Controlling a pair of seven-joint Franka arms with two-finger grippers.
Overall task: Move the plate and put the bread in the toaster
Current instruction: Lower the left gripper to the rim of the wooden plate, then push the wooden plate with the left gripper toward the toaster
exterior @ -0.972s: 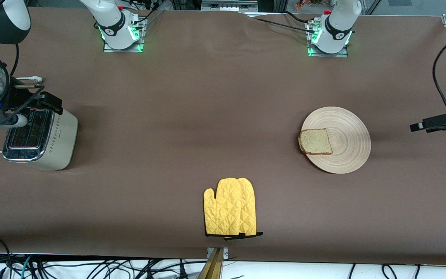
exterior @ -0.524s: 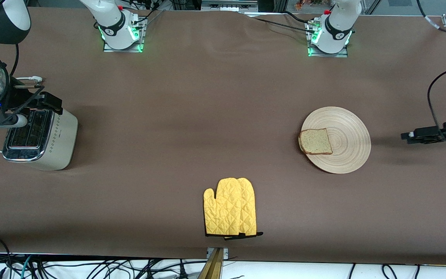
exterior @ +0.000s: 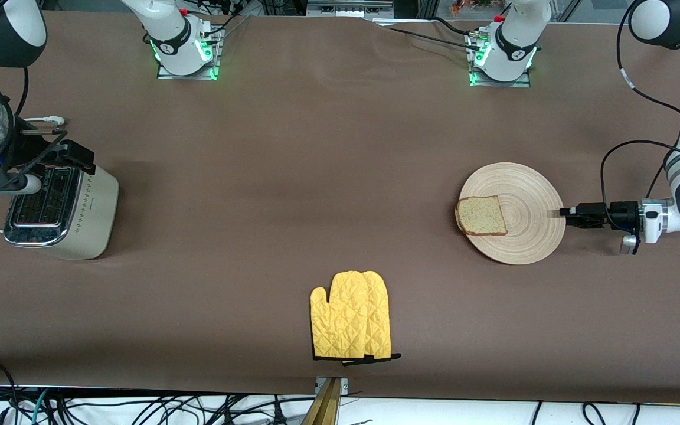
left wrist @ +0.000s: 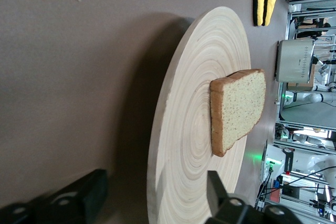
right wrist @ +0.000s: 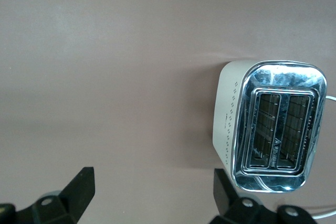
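Bread [exterior: 481, 215], one squarish light-brown slice with a darker crust and speckled crumb, lay flat on the large round light-wood plate [exterior: 529, 195] with concentric ring grooves, on the part of it toward the right arm's end of the brown tabletop [exterior: 316, 177]. The plate rested toward the left arm's end of the tabletop. The left gripper [exterior: 563, 212] was low at the plate's rim, at the edge away from the bread. In the left wrist view its black fingers [left wrist: 79, 203] were spread wide, one on each side of the plate's edge [left wrist: 157, 156], with the rim between them and no clear contact to be seen; the bread [left wrist: 239, 108] lay well apart from them, farther in across the plate.

The boxy cream-beige two-slot toaster [exterior: 62, 215] with its shiny chrome top stood at the right arm's end of the tabletop. The right gripper [exterior: 33, 177] hung over it and waited; its fingers [right wrist: 79, 190] were wide apart and held nothing, and the toaster [right wrist: 273, 124] showed below them with both slots facing up.

A quilted yellow oven mitt [exterior: 352, 316] lay flat nearer to the front camera than the plate, about midway along the tabletop.
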